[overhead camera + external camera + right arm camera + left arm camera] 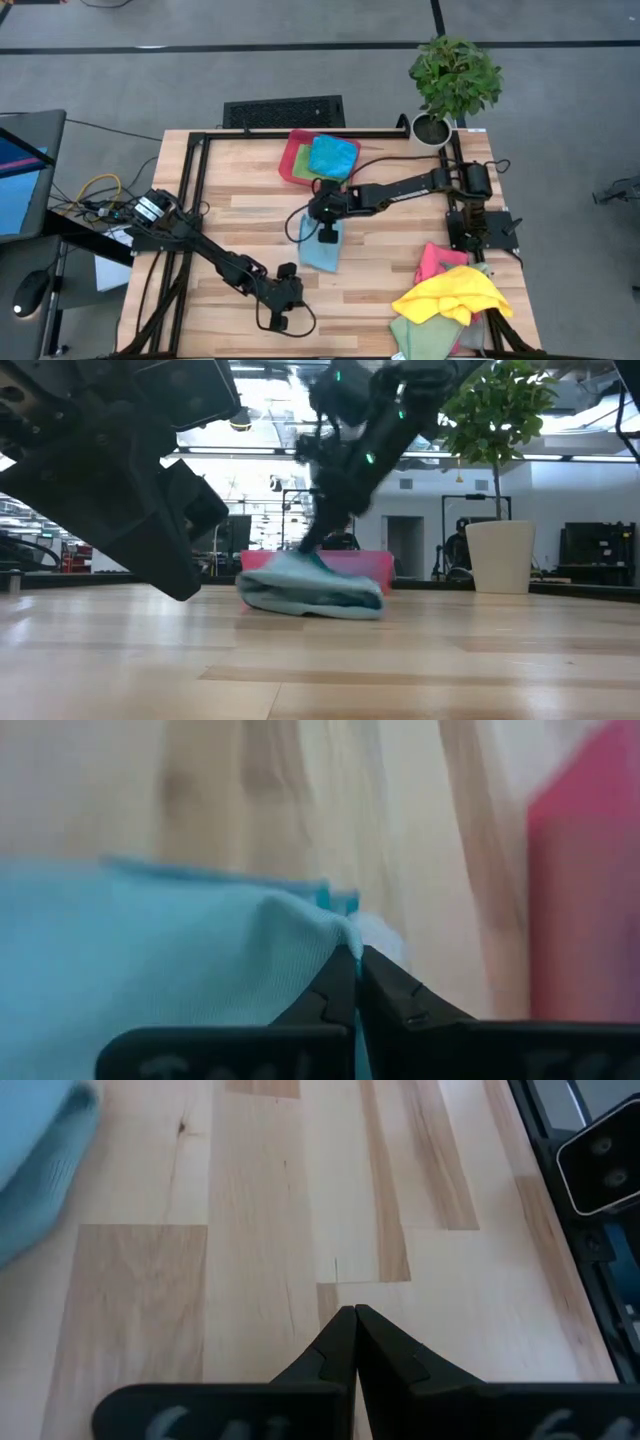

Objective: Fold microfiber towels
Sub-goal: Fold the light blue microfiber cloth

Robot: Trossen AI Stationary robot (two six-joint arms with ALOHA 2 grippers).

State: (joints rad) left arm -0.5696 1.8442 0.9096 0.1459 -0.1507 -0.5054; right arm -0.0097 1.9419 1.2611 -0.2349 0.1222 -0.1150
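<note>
Pale wood bench (400, 250), mid-span — one light blue towel (322, 252), folded, soft, light and limp, best taken at a corner edge — right tool (357, 952) pinching its raised fold; left tool (355, 1312) pressed together, idle near the front edge.

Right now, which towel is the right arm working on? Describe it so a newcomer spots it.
Start at the red tray at the table's far edge, near the potted plant. Just in front of it, mid-table, lies a light blue towel, pinched by the right gripper. Unlike the tray's stacked towels or the corner heap, it lies alone on bare wood.
</note>
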